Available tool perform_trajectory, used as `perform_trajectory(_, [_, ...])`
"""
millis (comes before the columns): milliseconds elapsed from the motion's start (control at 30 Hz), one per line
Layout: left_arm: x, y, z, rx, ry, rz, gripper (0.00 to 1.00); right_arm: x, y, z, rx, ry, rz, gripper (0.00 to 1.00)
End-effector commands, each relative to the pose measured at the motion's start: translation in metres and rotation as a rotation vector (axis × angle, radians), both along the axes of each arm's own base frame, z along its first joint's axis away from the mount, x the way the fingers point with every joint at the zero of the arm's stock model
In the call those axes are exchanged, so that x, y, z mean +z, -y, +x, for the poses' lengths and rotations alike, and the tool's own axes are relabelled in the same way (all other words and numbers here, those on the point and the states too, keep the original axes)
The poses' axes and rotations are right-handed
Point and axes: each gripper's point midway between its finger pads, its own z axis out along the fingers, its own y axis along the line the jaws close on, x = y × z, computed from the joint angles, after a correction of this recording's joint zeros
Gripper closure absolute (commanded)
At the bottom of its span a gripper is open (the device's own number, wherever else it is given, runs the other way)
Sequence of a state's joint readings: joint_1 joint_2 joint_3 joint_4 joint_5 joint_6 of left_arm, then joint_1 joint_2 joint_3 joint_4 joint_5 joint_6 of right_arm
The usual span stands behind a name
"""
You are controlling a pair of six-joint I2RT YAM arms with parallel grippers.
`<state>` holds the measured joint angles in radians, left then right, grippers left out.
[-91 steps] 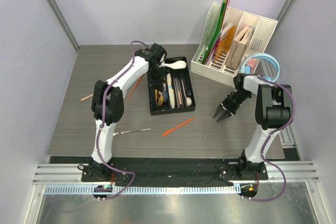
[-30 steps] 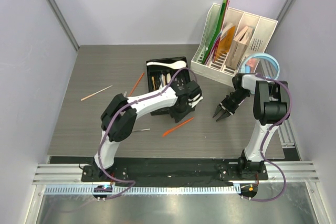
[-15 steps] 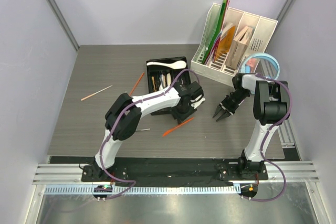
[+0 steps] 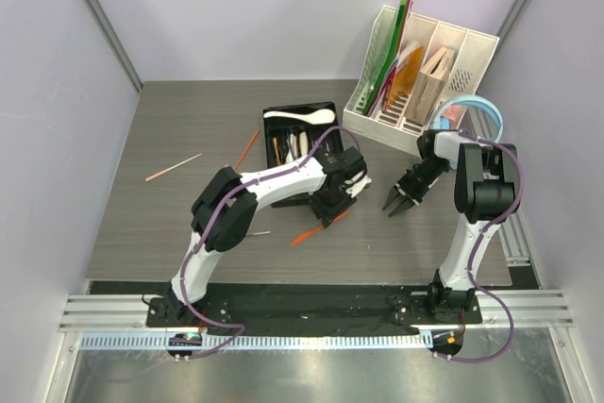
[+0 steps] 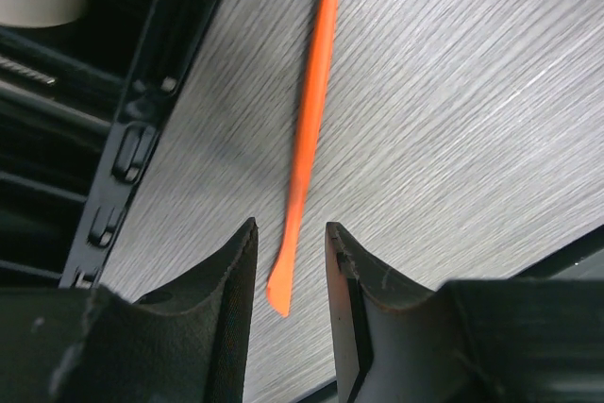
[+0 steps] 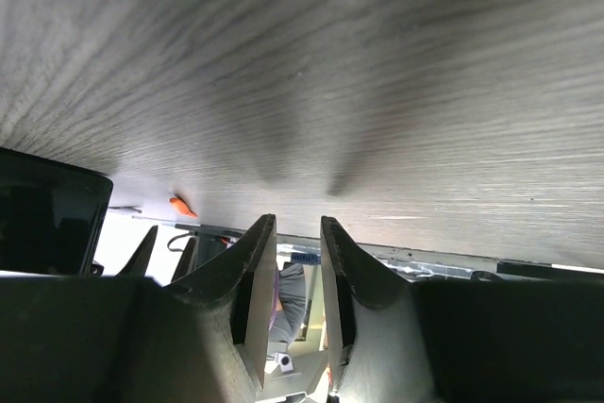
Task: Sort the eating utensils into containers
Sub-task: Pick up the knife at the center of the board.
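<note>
An orange chopstick [image 5: 304,139] lies on the grey table just in front of the black tray [image 5: 125,143]. My left gripper [image 5: 290,226] hangs open right above it, and the stick's near end sits between the jaws with a gap on each side. From above, the left gripper [image 4: 329,216] is at the tray's [image 4: 300,107] front right corner, over that orange chopstick [image 4: 307,233]. A white ceramic spoon [image 4: 302,117] lies across the tray's far end. My right gripper [image 4: 394,205] hovers open and empty to the right; in its wrist view the right gripper [image 6: 297,224] holds nothing.
Another orange chopstick [image 4: 247,148] lies left of the tray, a wooden chopstick [image 4: 173,167] further left, and a thin steel piece [image 4: 253,232] beside the left arm. A white file organiser [image 4: 420,68] and light-blue headphones [image 4: 477,112] stand at the back right.
The left arm has swung from the tray's far end to its front right corner and edged down toward the orange chopstick. The right arm has not moved.
</note>
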<state>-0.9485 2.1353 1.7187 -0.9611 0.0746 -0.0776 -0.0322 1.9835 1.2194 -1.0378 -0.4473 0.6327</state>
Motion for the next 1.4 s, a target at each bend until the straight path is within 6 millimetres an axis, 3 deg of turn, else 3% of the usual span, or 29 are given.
perform_trajectory(0, [-0.001, 0.011, -0.001, 0.000, -0.033, -0.032, 0.65, 0.003, 0.000, -0.001, 0.015, -0.002, 0.004, 0.69])
perform_trajectory(267, [-0.011, 0.006, -0.001, 0.004, -0.030, -0.018, 0.65, 0.000, 0.003, -0.012, 0.022, -0.024, -0.007, 0.70])
perform_trajectory(800, [-0.028, -0.010, -0.013, 0.028, -0.079, 0.023, 0.69, 0.000, 0.003, -0.009, 0.019, -0.011, -0.010, 0.71])
perform_trajectory(1100, [-0.032, -0.015, -0.024, 0.039, -0.122, 0.025, 0.80, 0.001, 0.003, -0.010, 0.020, -0.010, -0.013, 0.71])
perform_trajectory(1233, [-0.032, -0.018, -0.026, 0.040, -0.125, 0.030, 0.97, 0.000, 0.004, -0.009, 0.021, -0.009, -0.014, 0.71])
perform_trajectory(1367, [-0.022, -0.016, -0.027, 0.035, -0.120, 0.011, 1.00, 0.000, 0.004, -0.010, 0.021, -0.009, -0.014, 0.71])
